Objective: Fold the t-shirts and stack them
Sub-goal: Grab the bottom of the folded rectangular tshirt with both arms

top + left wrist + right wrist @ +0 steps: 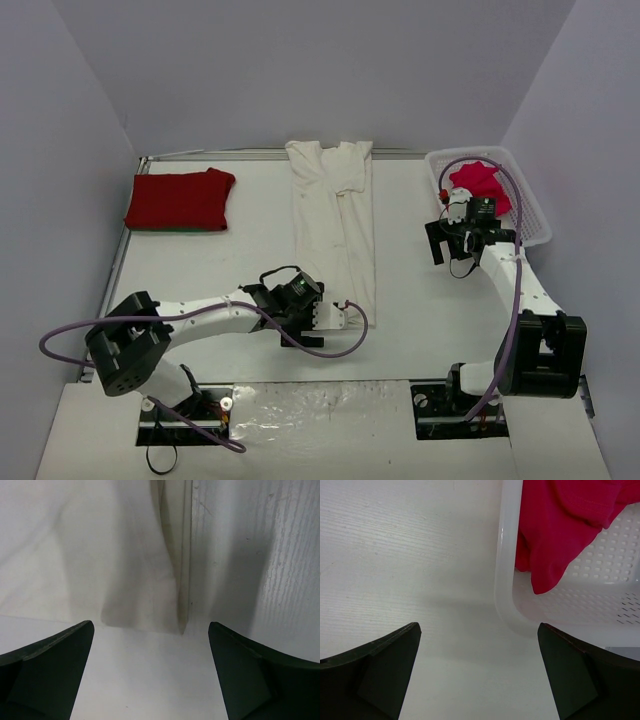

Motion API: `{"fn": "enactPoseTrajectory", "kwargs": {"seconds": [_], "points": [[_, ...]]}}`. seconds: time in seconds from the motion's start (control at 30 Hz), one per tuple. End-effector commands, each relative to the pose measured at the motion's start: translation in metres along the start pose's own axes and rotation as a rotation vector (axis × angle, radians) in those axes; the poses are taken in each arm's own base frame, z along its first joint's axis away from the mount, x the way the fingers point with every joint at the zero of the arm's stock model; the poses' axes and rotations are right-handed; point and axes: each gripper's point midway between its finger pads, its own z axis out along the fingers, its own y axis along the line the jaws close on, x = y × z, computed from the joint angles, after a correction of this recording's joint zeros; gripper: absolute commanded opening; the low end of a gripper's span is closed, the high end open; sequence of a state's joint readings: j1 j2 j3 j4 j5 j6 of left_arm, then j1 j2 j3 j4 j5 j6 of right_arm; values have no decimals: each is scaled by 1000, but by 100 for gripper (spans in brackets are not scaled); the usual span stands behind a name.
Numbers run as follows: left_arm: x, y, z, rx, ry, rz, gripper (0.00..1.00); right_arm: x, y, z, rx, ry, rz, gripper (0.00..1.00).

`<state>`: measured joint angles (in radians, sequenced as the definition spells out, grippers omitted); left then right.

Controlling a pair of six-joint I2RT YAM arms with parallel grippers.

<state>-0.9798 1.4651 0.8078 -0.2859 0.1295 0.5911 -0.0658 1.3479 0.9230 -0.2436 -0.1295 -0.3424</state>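
A large cream-white t-shirt (335,225) lies folded lengthwise into a long strip down the middle of the table. My left gripper (338,318) is open and empty at the strip's near end; in the left wrist view the shirt's near hem and corner (150,580) lie just ahead of the open gripper (150,625). A red t-shirt (180,200) lies folded at the back left. A pinkish-red t-shirt (478,183) lies crumpled in the basket, and it also shows in the right wrist view (555,530). My right gripper (452,240) (479,625) is open and empty over bare table beside the basket's corner.
The white lattice basket (535,225) stands at the back right, and its rounded corner (504,590) is close ahead of my right gripper. A purple cable (355,340) loops by the left wrist. Grey walls enclose the table on three sides.
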Motion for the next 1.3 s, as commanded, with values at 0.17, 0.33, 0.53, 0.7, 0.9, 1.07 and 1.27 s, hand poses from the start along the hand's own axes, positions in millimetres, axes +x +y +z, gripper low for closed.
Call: {"fn": "enactPoseTrajectory", "kwargs": {"seconds": [0.17,0.33,0.53,0.7,0.9,1.07,1.27], "points": [[-4,0,2,0,-9,-1,76,10,-4,3,20,36,-2,100],[2,1,4,-9,11,1,61,11,-4,5,20,44,-1,100],[9,0,10,-1,46,12,57,12,-5,5,26,49,0,100],[12,-3,14,16,66,10,53,13,-6,5,29,52,-2,100],[15,-5,17,27,85,5,44,13,-6,6,30,57,-3,100],[12,-5,15,35,76,4,3,14,-6,6,31,58,-3,100],[8,-15,9,127,48,-11,2,9,-4,1,18,42,-1,100]]}}
